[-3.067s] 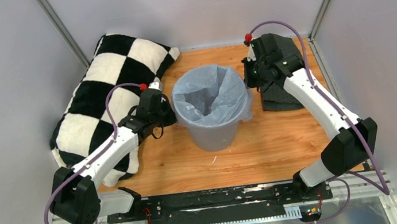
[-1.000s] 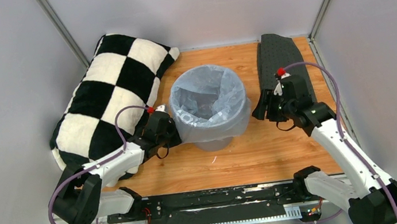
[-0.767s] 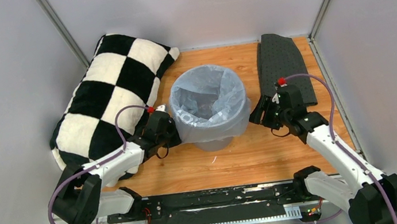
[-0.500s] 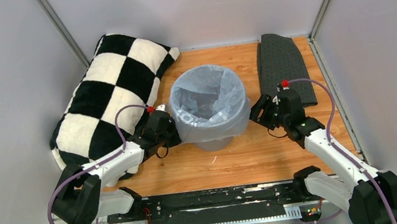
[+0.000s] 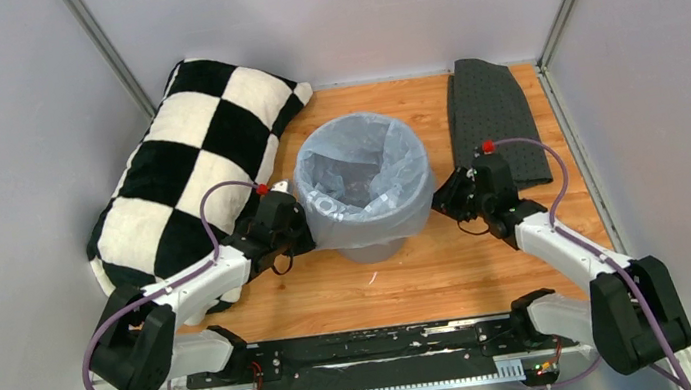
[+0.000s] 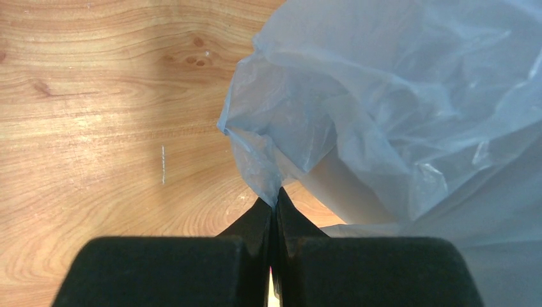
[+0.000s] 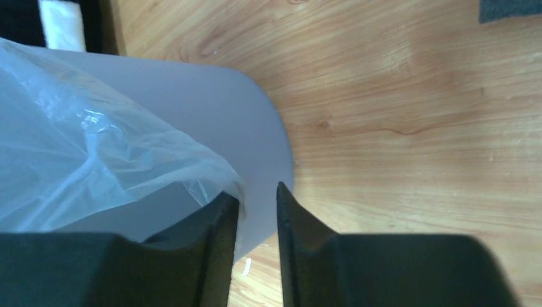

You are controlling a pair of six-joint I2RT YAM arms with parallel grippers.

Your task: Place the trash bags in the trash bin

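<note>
The light grey trash bin (image 5: 374, 247) stands upright mid-table. The pale blue trash bag (image 5: 364, 177) lines it, its edge folded over the rim. My left gripper (image 5: 303, 229) is shut on the bag's hanging edge (image 6: 262, 169) at the bin's left side. My right gripper (image 5: 439, 199) is at the bin's right side, slightly open, its fingertips (image 7: 225, 203) beside the bag's overhanging edge (image 7: 115, 160) and the bin wall (image 7: 255, 141); it holds nothing that I can see.
A black-and-white checkered pillow (image 5: 181, 166) lies at the left, close behind my left arm. A dark grey dotted cloth (image 5: 492, 115) lies at the back right. The wooden table (image 5: 433, 279) shows in front of the bin. Grey walls enclose the cell.
My right arm has swung from the back right down to the bin's right side. The bag's edge now sits lower over the rim. My left gripper keeps its hold.
</note>
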